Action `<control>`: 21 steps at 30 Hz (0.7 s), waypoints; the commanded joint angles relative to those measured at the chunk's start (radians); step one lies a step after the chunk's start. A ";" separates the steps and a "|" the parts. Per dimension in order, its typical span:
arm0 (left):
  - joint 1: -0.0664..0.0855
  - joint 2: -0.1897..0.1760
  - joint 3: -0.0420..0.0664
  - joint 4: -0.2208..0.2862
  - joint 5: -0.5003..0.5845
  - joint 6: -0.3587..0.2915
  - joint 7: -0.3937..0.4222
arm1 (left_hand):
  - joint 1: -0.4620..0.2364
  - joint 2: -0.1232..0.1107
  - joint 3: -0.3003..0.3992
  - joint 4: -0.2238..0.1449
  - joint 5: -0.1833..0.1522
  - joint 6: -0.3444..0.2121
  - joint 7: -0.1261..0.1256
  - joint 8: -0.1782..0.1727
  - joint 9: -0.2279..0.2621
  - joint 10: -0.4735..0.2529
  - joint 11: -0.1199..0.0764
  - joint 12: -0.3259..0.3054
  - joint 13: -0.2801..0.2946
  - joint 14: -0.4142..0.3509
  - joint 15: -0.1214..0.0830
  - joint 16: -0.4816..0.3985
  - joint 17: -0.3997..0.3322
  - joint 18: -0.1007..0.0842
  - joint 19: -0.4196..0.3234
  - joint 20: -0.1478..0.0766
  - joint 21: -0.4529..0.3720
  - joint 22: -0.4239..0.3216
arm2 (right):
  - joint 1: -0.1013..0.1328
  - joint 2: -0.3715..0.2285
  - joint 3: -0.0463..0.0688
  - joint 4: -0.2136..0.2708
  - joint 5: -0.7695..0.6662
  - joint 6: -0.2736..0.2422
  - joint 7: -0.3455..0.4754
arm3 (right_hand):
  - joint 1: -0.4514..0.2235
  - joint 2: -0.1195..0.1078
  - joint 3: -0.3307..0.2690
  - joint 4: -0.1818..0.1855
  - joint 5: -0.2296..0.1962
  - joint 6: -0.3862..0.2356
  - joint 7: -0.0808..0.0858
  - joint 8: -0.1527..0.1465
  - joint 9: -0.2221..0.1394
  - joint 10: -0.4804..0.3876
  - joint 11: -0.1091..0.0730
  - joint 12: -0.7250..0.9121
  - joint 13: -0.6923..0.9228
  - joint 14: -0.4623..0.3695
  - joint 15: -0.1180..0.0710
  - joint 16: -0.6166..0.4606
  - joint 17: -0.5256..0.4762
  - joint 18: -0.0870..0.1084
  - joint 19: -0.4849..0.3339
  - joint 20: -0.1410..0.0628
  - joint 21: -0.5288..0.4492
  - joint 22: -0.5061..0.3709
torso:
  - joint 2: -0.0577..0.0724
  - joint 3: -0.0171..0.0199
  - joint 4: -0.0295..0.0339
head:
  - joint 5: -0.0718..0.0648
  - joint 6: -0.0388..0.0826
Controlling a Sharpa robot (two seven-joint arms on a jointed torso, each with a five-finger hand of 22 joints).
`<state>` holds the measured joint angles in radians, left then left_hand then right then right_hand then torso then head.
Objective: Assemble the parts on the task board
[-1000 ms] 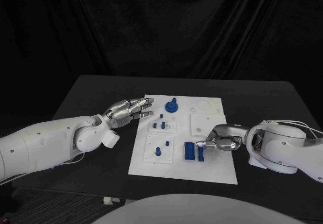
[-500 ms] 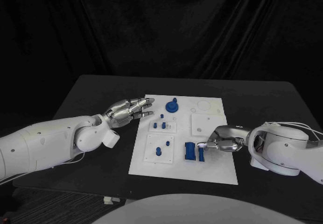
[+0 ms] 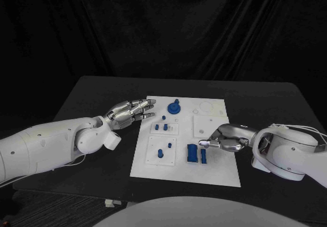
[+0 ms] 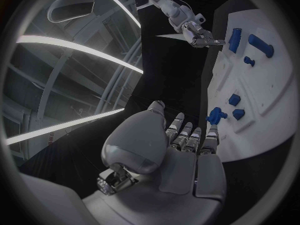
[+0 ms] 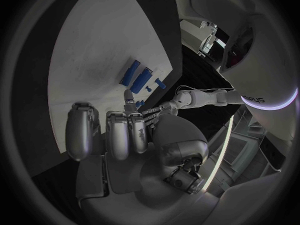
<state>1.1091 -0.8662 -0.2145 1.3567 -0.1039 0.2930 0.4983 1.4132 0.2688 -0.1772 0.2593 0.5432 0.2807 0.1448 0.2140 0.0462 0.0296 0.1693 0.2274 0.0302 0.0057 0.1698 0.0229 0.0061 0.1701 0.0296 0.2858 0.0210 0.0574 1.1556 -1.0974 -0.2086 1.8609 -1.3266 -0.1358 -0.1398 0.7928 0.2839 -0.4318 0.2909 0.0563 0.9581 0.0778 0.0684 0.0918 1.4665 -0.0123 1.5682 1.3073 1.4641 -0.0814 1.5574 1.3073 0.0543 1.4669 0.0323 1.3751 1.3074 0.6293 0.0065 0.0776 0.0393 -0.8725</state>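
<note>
Blue parts (image 3: 196, 154) sit scattered mid-frame on the white task board (image 3: 218, 176), several seated, so we judge assembly partway. Our right hand (image 3: 225, 139) hovers beside them, fingers loosely curled, holding nothing. Our left hand (image 3: 129, 112) waits open at the board's upper-left edge.
</note>
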 commanded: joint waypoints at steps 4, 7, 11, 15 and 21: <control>-0.002 0.001 0.001 0.001 -0.001 0.014 0.014 | 0.011 0.003 0.003 -0.001 0.005 0.008 0.032 0.001 0.001 -0.001 0.004 0.004 0.001 0.000 0.004 0.003 0.001 0.007 0.004 0.004 0.007 0.001 | -0.001 0.007 0.000 -0.009 -0.006 -0.005 -0.018 | -0.020 0.005 -0.019 0.002 -0.006 -0.014 0.002 -0.005 -0.006 0.104 0.000 0.003 0.264 0.097 0.003 0.000 0.209 -0.009 0.034 0.001 -0.001 0.204 | 0.001 -0.0001 0.0006 | 0.001 0.000; -0.002 0.002 0.001 0.001 -0.001 0.015 0.014 | 0.011 0.003 0.003 -0.001 0.005 0.008 0.032 0.001 0.001 -0.001 0.004 0.004 0.001 0.000 0.004 0.003 0.001 0.007 0.004 0.004 0.007 0.001 | -0.001 0.010 0.000 -0.013 -0.006 0.010 -0.028 | -0.025 0.006 -0.021 0.002 -0.006 -0.016 0.002 -0.004 -0.007 0.104 0.001 0.003 0.264 0.096 0.003 -0.001 0.205 -0.009 0.033 0.001 -0.003 0.203 | 0.001 -0.0002 0.0006 | 0.000 0.000; -0.002 0.003 0.001 0.001 -0.001 0.016 0.015 | 0.011 0.003 0.004 -0.001 0.005 0.008 0.032 0.001 0.001 0.000 0.005 0.005 0.001 0.000 0.005 0.004 0.001 0.007 0.003 0.004 0.006 0.001 | -0.001 0.014 0.000 -0.018 -0.006 0.021 -0.037 | -0.026 0.006 -0.022 0.002 -0.006 -0.016 0.002 -0.004 -0.008 0.104 0.001 0.003 0.264 0.096 0.003 -0.001 0.203 -0.008 0.032 0.001 -0.006 0.202 | 0.001 -0.0002 0.0008 | 0.000 0.000; -0.002 0.003 0.001 0.001 -0.001 0.017 0.014 | 0.011 0.003 0.004 -0.001 0.005 0.008 0.032 0.001 0.001 0.000 0.005 0.005 0.001 0.000 0.005 0.004 0.001 0.007 0.003 0.004 0.006 0.001 | -0.002 0.018 0.000 -0.020 -0.006 0.026 -0.042 | -0.026 0.006 -0.022 0.002 -0.006 -0.016 0.002 -0.004 -0.008 0.104 0.001 0.003 0.264 0.096 0.003 -0.001 0.204 -0.009 0.033 0.001 -0.004 0.203 | 0.001 -0.0002 0.0007 | -0.001 0.000; -0.003 0.001 0.001 0.000 -0.001 0.018 0.014 | 0.011 0.003 0.004 -0.001 0.005 0.008 0.032 0.001 0.001 0.000 0.005 0.005 0.001 0.000 0.005 0.004 0.001 0.007 0.003 0.004 0.006 0.001 | -0.002 0.026 0.000 -0.022 -0.006 0.023 -0.043 | -0.026 0.006 -0.021 0.001 -0.005 -0.016 0.003 -0.004 -0.008 0.104 0.001 0.003 0.264 0.096 0.003 -0.001 0.204 -0.008 0.032 0.001 -0.006 0.202 | 0.000 -0.0002 0.0003 | 0.000 0.000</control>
<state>1.1088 -0.8653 -0.2145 1.3564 -0.1039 0.2939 0.4983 1.4172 0.2728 -0.1772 0.2593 0.5432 0.2807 0.1448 0.2140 0.0460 0.0296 0.1693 0.2274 0.0302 0.0057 0.1698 0.0229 0.0061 0.1702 0.0297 0.2857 0.0210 0.0574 1.1556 -1.0727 -0.2089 1.8390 -1.3267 -0.1190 -0.1571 0.7746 0.2910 -0.4318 0.2910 0.0563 0.9502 0.0784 0.0676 0.0849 1.4666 -0.0123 1.5682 1.3079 1.4641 -0.0813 1.5573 1.3073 0.0543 1.4668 0.0324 1.3751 1.3073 0.6298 0.0063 0.0780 0.0383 -0.8725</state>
